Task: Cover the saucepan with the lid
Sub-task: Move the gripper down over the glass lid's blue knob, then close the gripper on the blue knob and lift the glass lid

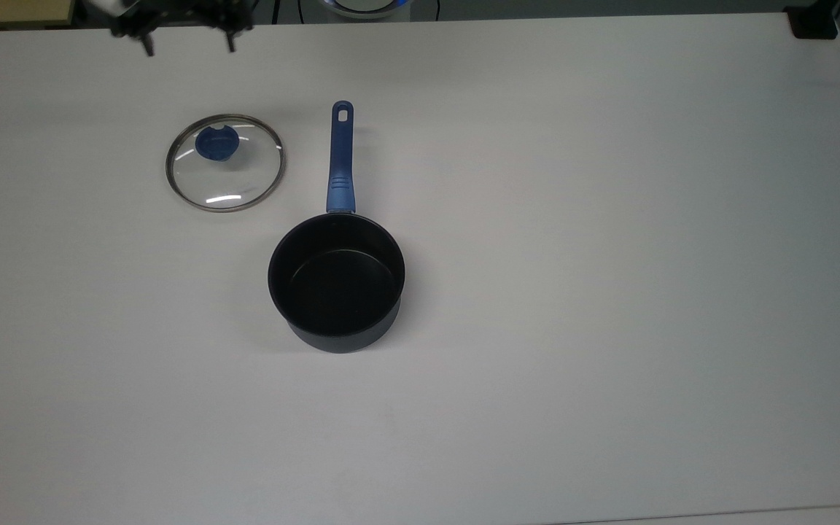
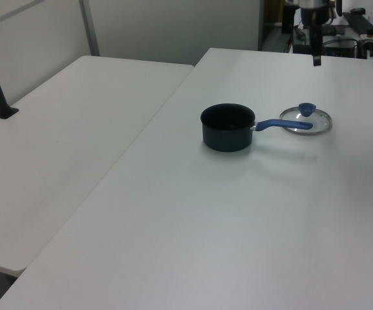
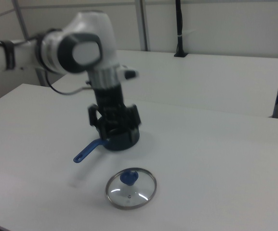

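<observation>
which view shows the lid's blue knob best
The top view: it looks straight down on the lid, so its knob stands out against the clear glass, unobstructed. The right view shows the knob closer but from the side and lower down. In the left view the knob sits far off, just behind the saucepan handle.

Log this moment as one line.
gripper: open, above table | lid: on table, beside handle | saucepan: uncovered | step: approach lid
</observation>
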